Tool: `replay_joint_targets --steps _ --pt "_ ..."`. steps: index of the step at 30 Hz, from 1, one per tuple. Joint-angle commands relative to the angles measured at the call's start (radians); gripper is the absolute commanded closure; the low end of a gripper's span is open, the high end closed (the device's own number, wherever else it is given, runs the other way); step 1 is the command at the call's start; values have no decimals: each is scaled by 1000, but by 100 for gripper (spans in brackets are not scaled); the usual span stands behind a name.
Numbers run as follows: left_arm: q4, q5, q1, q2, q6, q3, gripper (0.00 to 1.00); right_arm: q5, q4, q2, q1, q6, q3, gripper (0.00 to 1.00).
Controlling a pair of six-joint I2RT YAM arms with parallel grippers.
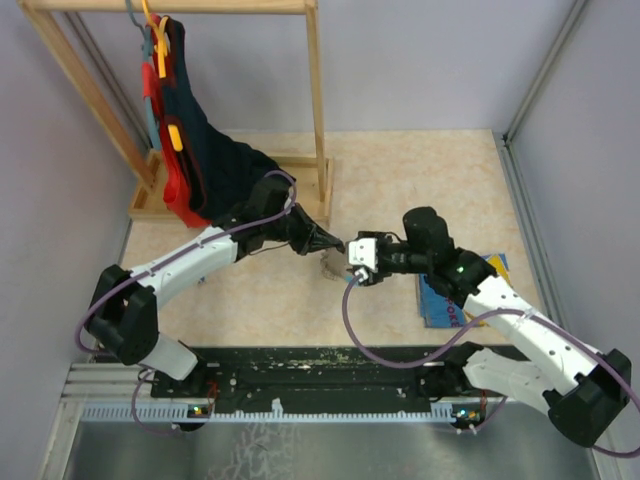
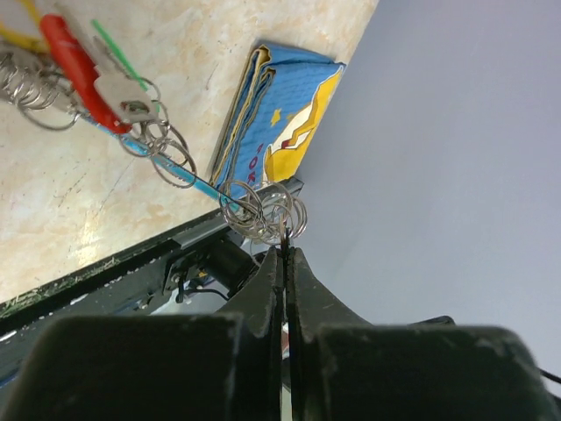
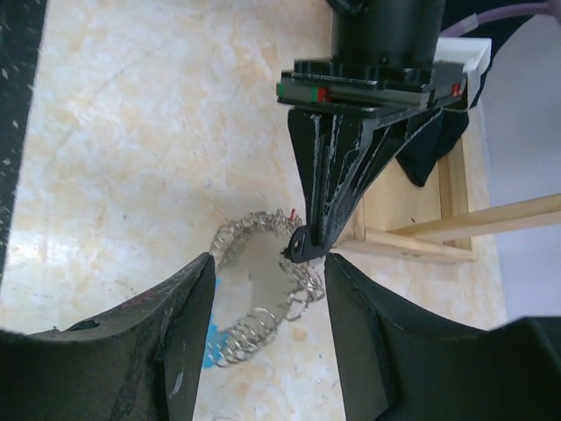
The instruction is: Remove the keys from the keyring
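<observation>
The keyring [image 2: 263,210] is a chain of thin silvery rings. My left gripper [image 2: 285,250] is shut on its end, with a thin black tab pinched between the jaws. The chain hangs away towards the keys: a red-headed one [image 2: 74,61], a green one [image 2: 118,54] and a yellow one at the frame's corner. In the right wrist view the ring chain [image 3: 263,294] curls above the table between my right gripper's [image 3: 270,263] open fingers [image 3: 188,324], which do not touch it. From above, both grippers meet at mid-table: left [image 1: 335,245], right [image 1: 355,265].
A blue printed cloth [image 1: 455,295] lies on the table under the right arm. A wooden clothes rack [image 1: 320,150] with dark and red garments stands at the back left. A black rail [image 1: 320,365] runs along the near edge. Grey walls close in on both sides.
</observation>
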Motion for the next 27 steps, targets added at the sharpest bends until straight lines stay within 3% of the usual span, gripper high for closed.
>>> replay_joint_targets --steps 1,11,18,27 --pt "-12 8 -4 -34 -38 29 100 210 104 -11 66 -46 -33 46" --pt "-7 17 -8 -31 -47 35 100 443 266 41 181 -33 -95 50" --pt "0 30 -9 -20 -46 40 100 493 311 73 209 -32 -110 62" --pt "4 36 -12 -24 -51 40 100 583 347 122 248 -68 -126 70"
